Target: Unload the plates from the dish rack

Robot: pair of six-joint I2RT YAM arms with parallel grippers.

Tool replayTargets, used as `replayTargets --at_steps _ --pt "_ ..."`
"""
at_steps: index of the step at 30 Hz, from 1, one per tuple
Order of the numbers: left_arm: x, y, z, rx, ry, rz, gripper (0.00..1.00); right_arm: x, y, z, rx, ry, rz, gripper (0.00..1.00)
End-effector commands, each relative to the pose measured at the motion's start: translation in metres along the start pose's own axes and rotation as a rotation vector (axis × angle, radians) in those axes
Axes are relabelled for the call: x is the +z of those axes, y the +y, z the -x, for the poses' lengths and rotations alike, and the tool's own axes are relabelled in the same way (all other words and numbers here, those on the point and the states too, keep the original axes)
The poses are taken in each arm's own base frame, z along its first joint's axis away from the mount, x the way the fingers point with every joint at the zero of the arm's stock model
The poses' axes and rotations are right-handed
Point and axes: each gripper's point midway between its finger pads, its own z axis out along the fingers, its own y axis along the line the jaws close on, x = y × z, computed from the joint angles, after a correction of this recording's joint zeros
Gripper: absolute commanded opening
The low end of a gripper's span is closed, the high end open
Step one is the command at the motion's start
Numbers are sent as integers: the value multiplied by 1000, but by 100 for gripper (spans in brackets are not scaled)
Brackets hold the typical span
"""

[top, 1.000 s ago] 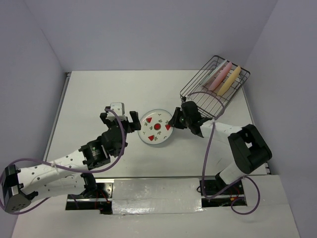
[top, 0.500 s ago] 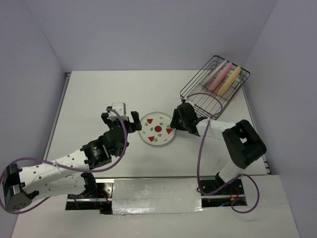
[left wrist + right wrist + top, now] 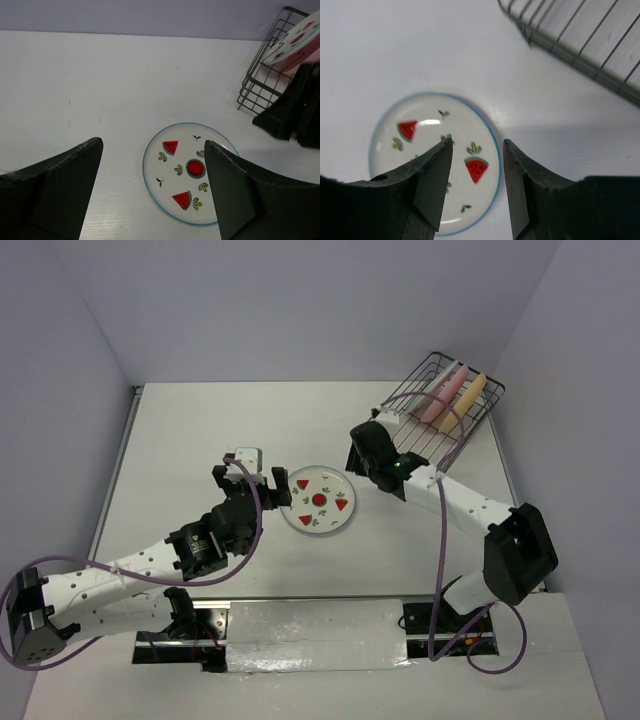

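Observation:
The white plate with red fruit prints lies flat on the table, also in the left wrist view and the right wrist view. The pink plate and the pale yellow plate stand on edge in the black wire dish rack at the back right. My right gripper is open and empty, raised between the printed plate and the rack, above the plate's right rim. My left gripper is open and empty just left of the printed plate.
The rack's near corner shows at the right of the left wrist view, with the right arm dark in front of it. The rack's wire edge crosses the top right of the right wrist view. Purple walls enclose the white table.
My right gripper has let go of the printed plate's right rim and risen back toward the rack. The plate now lies flat. My left gripper has edged a little to the right.

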Motion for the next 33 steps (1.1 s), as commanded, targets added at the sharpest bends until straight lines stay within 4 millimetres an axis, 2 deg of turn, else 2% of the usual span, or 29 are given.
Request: replayTargets --at_steps 1,2,3,4,5,7,8,9,10,11,12,14,16,17,18,20,21,23,26,28,30,33 --pt "-2 -21 19 -32 -33 -96 95 -36 -8 84 54 -194 -110 52" --pt "-2 -29 19 -12 -36 -139 96 -37 -19 96 66 -200 -147 52" --pt "-2 -40 18 3 -34 -196 97 -38 -22 110 82 -218 -161 52" --pt "-3 -52 17 14 -29 -254 97 -39 -22 133 94 -242 -177 52" --pt "-4 -69 6 34 9 -330 97 -36 -34 150 115 -256 -214 52" --pt "-4 -84 7 34 32 -380 95 -30 -37 182 130 -267 -255 52" --pt "-4 -93 -1 59 60 -414 93 -25 -52 196 151 -274 -295 52" --pt "-5 -98 0 62 62 -434 92 -33 -50 227 180 -321 -291 52" --pt "-8 -104 -1 80 61 -482 92 -15 -55 224 161 -278 -323 52" --pt "-10 -108 -1 81 48 -515 93 -10 -63 235 165 -283 -337 52" --pt "-13 -111 0 82 38 -542 93 -15 -61 257 177 -324 -321 52" --pt "-19 -115 2 64 22 -586 94 -3 -73 276 191 -342 -360 52" --pt "-23 -118 5 57 15 -618 94 6 -80 283 202 -340 -376 52" --pt "-25 -119 6 54 15 -629 94 22 -86 279 199 -314 -390 52" --pt "-26 -120 6 49 17 -638 95 23 -96 288 230 -325 -400 52" --pt "-30 -122 6 40 14 -665 96 32 -105 292 252 -319 -403 52" --pt "-37 -130 11 31 -4 -721 96 41 -111 295 262 -317 -398 52" --pt "-40 -132 9 27 -5 -749 96 45 -119 300 273 -324 -406 52" --pt "-39 -132 11 16 7 -735 95 53 -135 294 293 -306 -438 51" --pt "-34 -127 9 21 13 -693 95 50 -140 296 315 -330 -436 51" --pt "-29 -122 7 31 12 -657 95 52 -146 290 333 -332 -445 51" --pt "-26 -119 6 41 9 -634 95 62 -152 283 332 -312 -453 51"
